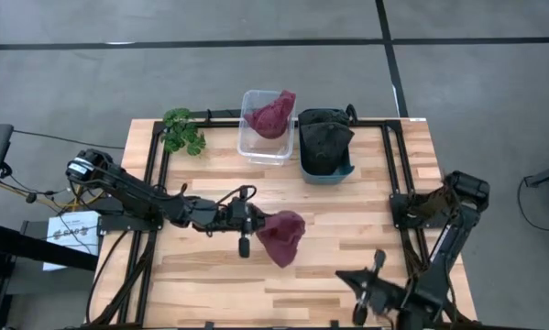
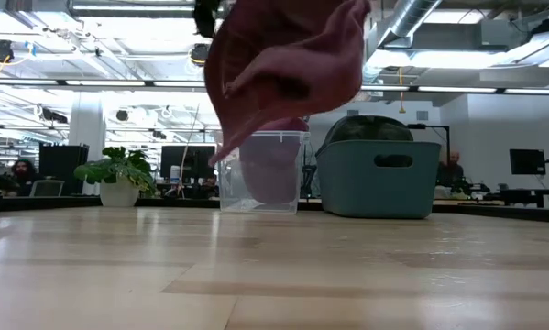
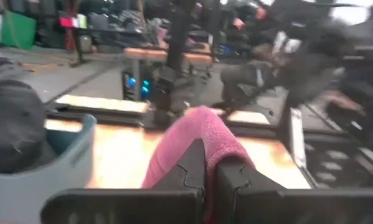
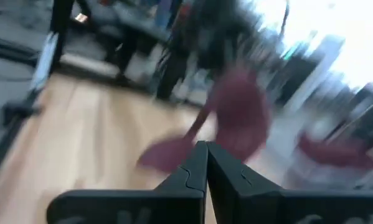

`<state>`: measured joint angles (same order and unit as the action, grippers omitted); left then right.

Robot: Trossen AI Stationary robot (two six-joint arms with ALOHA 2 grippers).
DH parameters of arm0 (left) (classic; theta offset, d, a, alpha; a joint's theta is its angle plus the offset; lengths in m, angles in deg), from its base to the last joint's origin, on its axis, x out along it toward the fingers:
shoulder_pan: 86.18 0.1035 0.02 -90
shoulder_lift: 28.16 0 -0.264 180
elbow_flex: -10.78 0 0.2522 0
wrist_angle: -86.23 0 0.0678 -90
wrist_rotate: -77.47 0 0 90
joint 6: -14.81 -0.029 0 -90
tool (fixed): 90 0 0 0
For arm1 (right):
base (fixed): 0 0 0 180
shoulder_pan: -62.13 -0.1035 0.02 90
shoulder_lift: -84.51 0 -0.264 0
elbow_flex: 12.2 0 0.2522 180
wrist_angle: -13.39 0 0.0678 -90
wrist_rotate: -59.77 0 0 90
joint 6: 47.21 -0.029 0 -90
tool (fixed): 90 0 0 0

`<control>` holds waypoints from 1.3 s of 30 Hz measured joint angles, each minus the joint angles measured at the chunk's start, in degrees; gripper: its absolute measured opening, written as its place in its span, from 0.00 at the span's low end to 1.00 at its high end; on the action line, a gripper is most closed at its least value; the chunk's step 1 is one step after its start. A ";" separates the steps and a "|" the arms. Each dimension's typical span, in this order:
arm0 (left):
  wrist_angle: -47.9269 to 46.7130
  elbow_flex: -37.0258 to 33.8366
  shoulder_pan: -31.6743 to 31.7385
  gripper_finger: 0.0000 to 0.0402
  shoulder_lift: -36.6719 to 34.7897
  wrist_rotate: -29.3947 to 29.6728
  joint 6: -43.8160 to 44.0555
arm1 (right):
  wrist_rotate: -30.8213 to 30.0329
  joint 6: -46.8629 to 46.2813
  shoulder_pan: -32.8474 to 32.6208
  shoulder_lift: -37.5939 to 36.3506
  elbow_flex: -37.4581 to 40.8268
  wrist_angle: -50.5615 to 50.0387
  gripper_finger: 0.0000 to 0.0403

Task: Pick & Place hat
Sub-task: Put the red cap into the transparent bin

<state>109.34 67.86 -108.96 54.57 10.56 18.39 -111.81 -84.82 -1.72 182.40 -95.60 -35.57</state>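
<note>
The left gripper (image 1: 256,223) was clenched on a soft maroon knit hat (image 1: 282,236), which hung crumpled and clear above the middle of the pale wooden slat table (image 1: 347,220). At the far edge stood a clear plastic bin (image 1: 263,147) holding another maroon hat (image 1: 271,116), beside a teal tub (image 1: 325,170) filled with dark hats (image 1: 324,136). Open boards lay around the lifted hat. The right gripper (image 1: 364,286), fingers pressed together and empty, was moving quickly over the near right part of the table.
</note>
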 joint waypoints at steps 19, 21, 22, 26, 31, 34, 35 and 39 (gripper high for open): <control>-1.70 -4.60 -9.43 0.01 -9.02 2.85 2.82 | 10.30 -45.93 -1.58 2.99 9.02 -15.38 0.00; -1.64 -4.60 -8.20 0.01 -8.34 1.38 3.01 | 8.23 -44.42 -0.56 3.03 9.02 -15.73 0.00; -1.29 -4.60 -7.48 0.01 -7.97 0.76 3.02 | 6.30 -42.91 0.21 3.03 9.00 -15.54 0.00; 1.03 -4.60 -4.78 0.01 -7.06 -1.64 3.38 | 3.49 -33.49 5.91 2.69 8.22 -15.77 0.00; 1.28 -4.60 -1.78 0.01 -6.96 -3.59 4.41 | 8.46 -23.39 16.72 1.75 3.96 -15.00 0.07; 1.32 -4.60 -0.46 0.01 -6.96 -3.47 4.70 | 11.67 -12.91 20.67 1.72 0.88 -12.22 0.16; 1.32 -4.60 -0.16 0.01 -6.96 -3.93 5.10 | 12.70 -8.54 21.18 1.72 -0.10 -11.41 0.19; 1.32 -4.60 1.17 0.01 -7.00 -8.57 7.00 | 14.64 6.48 21.42 1.72 -4.91 -9.63 0.33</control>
<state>110.66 63.26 -107.79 47.57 1.99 25.39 -97.17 -78.34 19.70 184.12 -100.51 -45.20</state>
